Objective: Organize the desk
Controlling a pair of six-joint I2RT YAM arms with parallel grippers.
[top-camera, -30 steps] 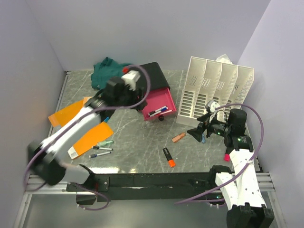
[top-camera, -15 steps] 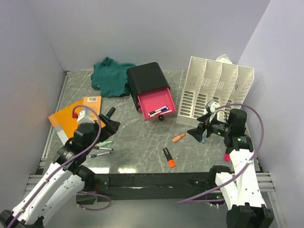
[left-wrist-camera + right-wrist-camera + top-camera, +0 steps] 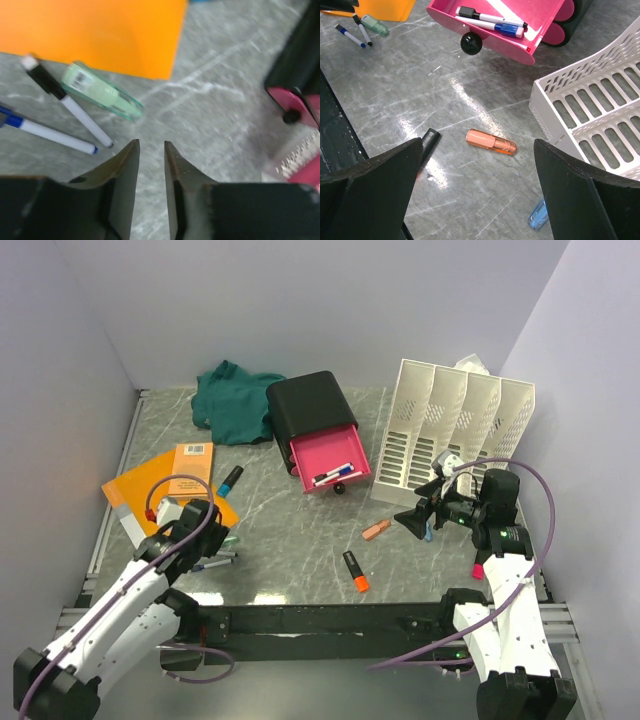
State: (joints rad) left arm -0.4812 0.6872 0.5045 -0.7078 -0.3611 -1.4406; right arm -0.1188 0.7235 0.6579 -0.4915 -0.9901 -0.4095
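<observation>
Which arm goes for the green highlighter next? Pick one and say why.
Left. The left gripper hangs just short of the green highlighter beside the pens; the right gripper is across the desk, near the orange marker.

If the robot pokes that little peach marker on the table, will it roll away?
Probably: the peach marker looks rounded and lies on its side on the shiny desk, so it could roll or slide. It looks like hard plastic, so it likely won't bend. It's small, so probably light.
</observation>
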